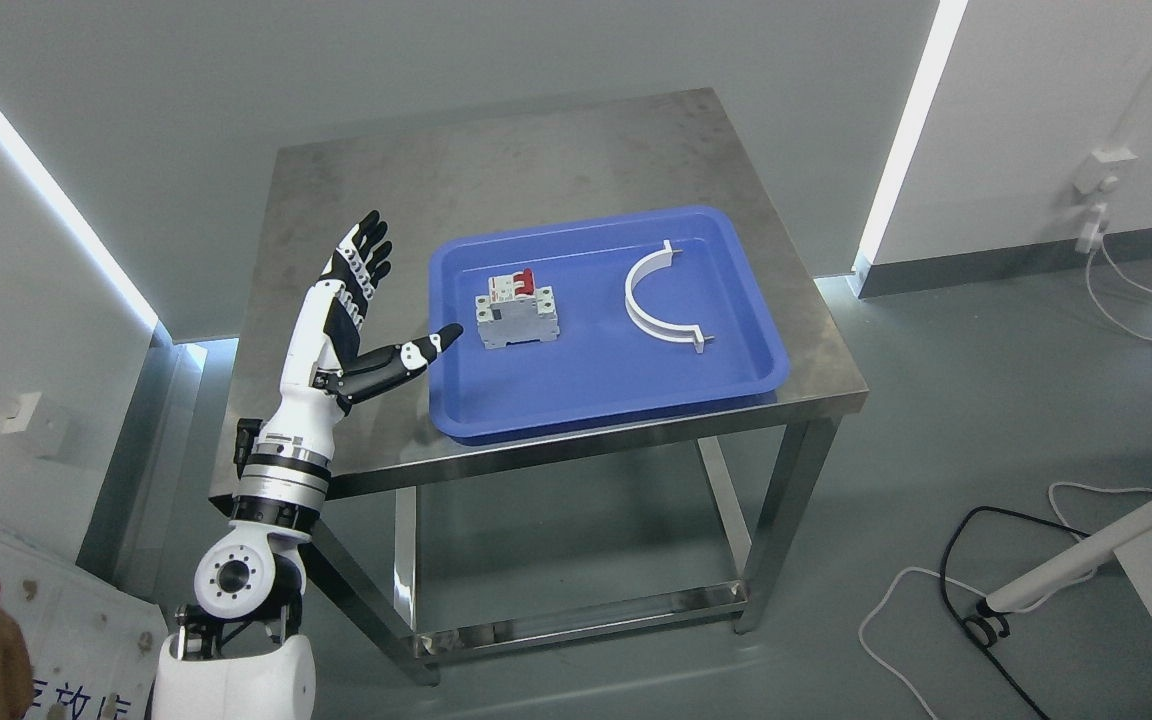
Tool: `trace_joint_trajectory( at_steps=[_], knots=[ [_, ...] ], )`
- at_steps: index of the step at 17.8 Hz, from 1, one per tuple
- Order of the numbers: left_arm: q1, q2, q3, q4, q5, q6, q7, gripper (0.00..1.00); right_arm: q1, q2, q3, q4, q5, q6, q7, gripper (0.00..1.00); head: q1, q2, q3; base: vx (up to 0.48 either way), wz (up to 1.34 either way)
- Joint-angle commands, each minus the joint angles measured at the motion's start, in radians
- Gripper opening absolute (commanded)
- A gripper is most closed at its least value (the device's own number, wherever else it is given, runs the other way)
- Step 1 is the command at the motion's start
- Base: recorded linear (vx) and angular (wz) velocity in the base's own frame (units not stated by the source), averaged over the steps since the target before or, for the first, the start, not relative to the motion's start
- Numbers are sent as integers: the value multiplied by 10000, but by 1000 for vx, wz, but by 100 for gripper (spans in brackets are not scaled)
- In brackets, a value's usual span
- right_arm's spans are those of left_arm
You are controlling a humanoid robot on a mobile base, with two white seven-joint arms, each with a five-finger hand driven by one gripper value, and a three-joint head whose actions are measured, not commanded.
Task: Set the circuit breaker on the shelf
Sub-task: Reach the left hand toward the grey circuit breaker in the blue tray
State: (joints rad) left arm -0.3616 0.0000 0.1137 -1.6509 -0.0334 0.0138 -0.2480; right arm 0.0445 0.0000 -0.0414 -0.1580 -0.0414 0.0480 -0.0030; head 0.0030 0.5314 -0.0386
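I see grey plastic circuit breaker with red switch levers (517, 311) | upright, levers on top | left part of blue plastic tray (616, 400)

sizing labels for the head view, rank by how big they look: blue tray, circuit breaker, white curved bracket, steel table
1. steel table
2. blue tray
3. white curved bracket, by span, though it is only a thin arc
4. circuit breaker, more compact but solid; the last two are close.

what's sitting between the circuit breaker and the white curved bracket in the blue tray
Nothing. The head view shows bare tray floor between the circuit breaker and the white curved bracket.
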Motion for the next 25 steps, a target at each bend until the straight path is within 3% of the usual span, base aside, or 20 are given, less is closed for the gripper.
trace_joint_trajectory(
  at_steps=[1, 4, 6, 11, 14, 17, 21, 25],
  knots=[
    [-49, 174, -63, 126, -448, 200, -20, 100, 0, -175, 0, 0, 0, -4, -1, 100, 0, 0, 0, 0, 0],
    [-1090, 366, -231, 354, -630, 352, -401, 100, 0, -175, 0, 0, 0, -4, -1, 100, 0, 0, 0, 0, 0],
    [-1888, 1299, -781, 1044, -1930, 751, -1488, 100, 0, -175, 0, 0, 0, -4, -1, 100, 0, 0, 0, 0, 0],
    [-3377, 2207, -2209, 2226, -4078, 813, -2564, 100, 0, -175, 0, 0, 0, -4, -1, 100, 0, 0, 0, 0, 0],
    [-3579, 2224, -2563, 2548, -5367, 828, -3913, 98, 0, -175, 0, 0, 0, -4, -1, 100, 0, 0, 0, 0, 0],
    [-3609, 2133, -2640, 3131, -6306, 844, -4085, 98, 0, -175, 0, 0, 0, -4, -1, 100, 0, 0, 0, 0, 0],
    [-4267, 1963, -3130, 3301, -6400, 1946, -4101, 96, 0, -175, 0, 0, 0, -4, -1, 100, 0, 0, 0, 0, 0],
    [-4560, 1841, -3300, 3470, -6400, 2010, -4482, 85, 0, -175, 0, 0, 0, -4, -1, 100, 0, 0, 0, 0, 0]
  ],
)
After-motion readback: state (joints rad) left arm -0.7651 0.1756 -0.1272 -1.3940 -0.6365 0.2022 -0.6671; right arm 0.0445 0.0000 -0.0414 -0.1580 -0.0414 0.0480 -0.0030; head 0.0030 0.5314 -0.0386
